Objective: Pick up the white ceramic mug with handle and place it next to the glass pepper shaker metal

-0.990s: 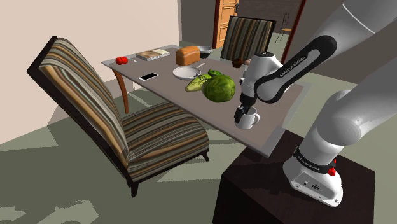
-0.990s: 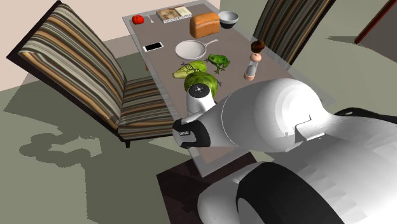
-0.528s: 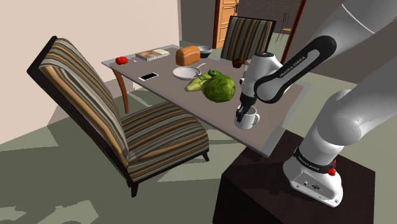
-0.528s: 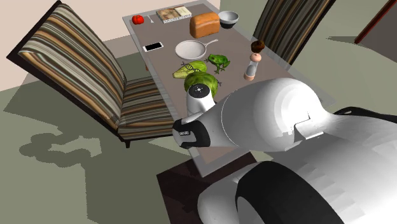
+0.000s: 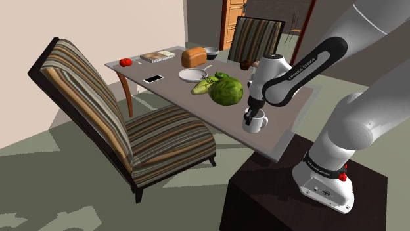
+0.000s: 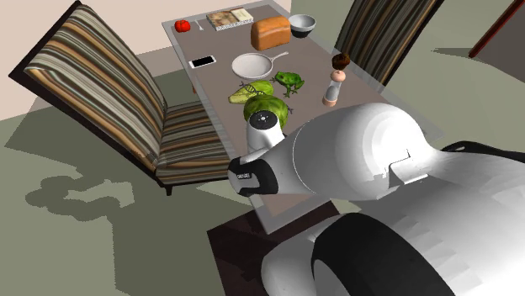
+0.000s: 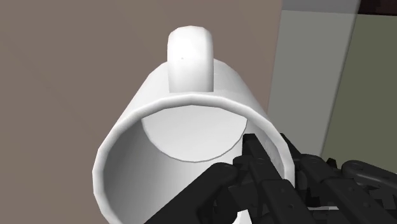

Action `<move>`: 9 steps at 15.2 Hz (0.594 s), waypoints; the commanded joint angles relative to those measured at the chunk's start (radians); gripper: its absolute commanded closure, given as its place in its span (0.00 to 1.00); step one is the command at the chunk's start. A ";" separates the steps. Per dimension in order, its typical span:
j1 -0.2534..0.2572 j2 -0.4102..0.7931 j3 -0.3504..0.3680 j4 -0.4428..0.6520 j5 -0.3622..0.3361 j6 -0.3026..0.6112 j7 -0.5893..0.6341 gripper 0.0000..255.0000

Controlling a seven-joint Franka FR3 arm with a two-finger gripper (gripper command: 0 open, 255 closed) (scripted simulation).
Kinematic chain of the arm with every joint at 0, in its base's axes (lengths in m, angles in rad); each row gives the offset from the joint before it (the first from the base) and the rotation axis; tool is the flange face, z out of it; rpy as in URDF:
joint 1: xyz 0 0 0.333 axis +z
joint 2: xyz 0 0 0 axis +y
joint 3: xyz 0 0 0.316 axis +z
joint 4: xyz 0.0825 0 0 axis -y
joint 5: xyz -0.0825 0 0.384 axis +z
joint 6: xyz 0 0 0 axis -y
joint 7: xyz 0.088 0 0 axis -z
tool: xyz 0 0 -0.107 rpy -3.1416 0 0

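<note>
I see the white mug (image 5: 256,123) at the near end of the worktop (image 6: 311,76), close to the edge by the robot's stand. It is just beside the big green cabbage (image 5: 226,90) but not touching it. The mug stands almost straight up and down, with its open mouth on top. In the wrist view I can look right into it, and it has nothing inside. Its handle (image 7: 189,54) sticks out on the side away from the fingers, toward the shoulder view's right.

The black gripper (image 5: 250,119) comes down from above. Its jaws are pinched on the mug's rim. One of the fingers (image 7: 254,156) is inside the cup and the other is outside, with the wall held between them. I cannot tell if the mug's bottom touches the worktop.

The pepper shaker (image 6: 336,80) stands upright farther along the worktop, well apart from the mug. It has a pinkish-copper top. A green frog (image 6: 289,81) sits near it.

A white frying pan (image 6: 252,64) and a dark bowl (image 6: 302,23) both look empty. A loaf of bread (image 6: 270,32) is just beside the bowl.

The white arm (image 5: 299,69) has dark letters on it, but I cannot read them for sure.
</note>
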 commanded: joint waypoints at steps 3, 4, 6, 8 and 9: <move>0.002 -0.059 0.000 0.009 0.003 -0.068 -0.002 1.00; 0.002 -0.078 0.001 0.013 0.004 -0.091 -0.003 1.00; 0.003 -0.114 0.001 0.022 0.006 -0.135 -0.004 1.00; 0.004 -0.147 0.002 0.032 0.008 -0.178 -0.006 1.00; 0.004 -0.163 0.002 0.037 0.009 -0.200 -0.006 1.00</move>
